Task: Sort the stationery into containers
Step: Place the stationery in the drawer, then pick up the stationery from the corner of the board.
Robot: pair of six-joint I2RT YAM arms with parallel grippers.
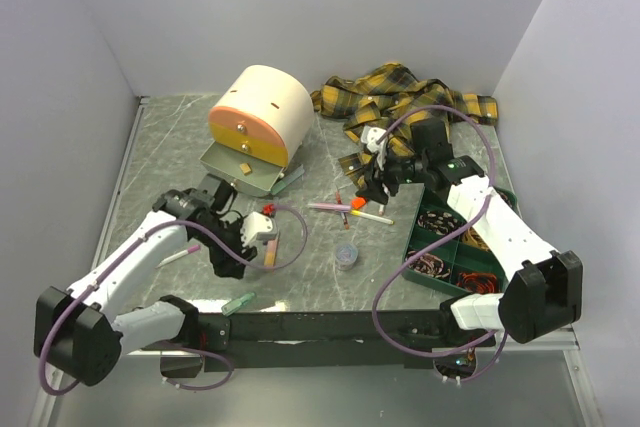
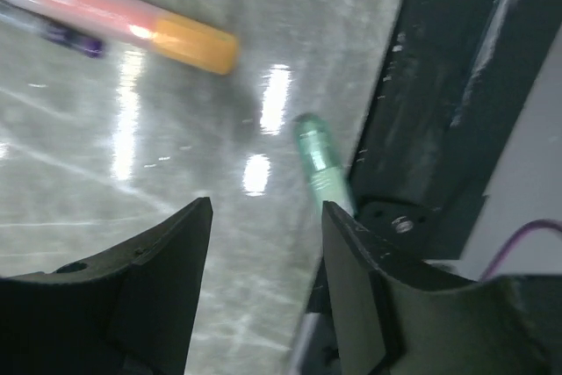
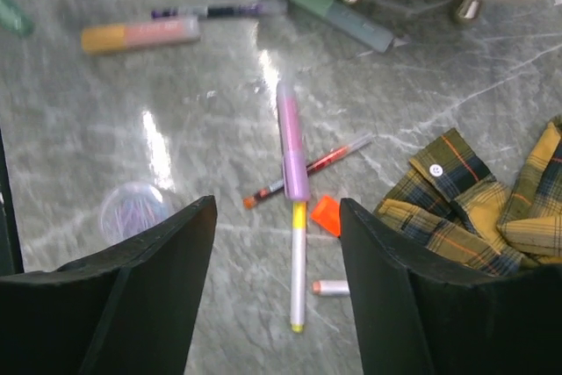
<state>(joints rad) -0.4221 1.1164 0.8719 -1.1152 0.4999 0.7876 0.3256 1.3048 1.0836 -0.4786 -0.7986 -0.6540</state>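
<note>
Left hand (image 2: 263, 217) hovers empty, fingers apart. A pale green marker (image 2: 318, 157) lies on the table (image 2: 88, 147) just ahead, with a pink-and-orange highlighter (image 2: 132, 28) farther off. Right hand (image 3: 277, 212), also spread and empty, hangs over a purple pen (image 3: 291, 142).

Grey marbled counter (image 1: 170, 147): cream drum box (image 1: 262, 112) at back w/ plaid shirt (image 1: 400, 92) beside it, green tray (image 1: 416, 237) on right, pens (image 1: 330, 207) loose mid-counter, small round pot (image 1: 346, 255) nr them, pale green piece (image 1: 238, 302) at front edge.
</note>
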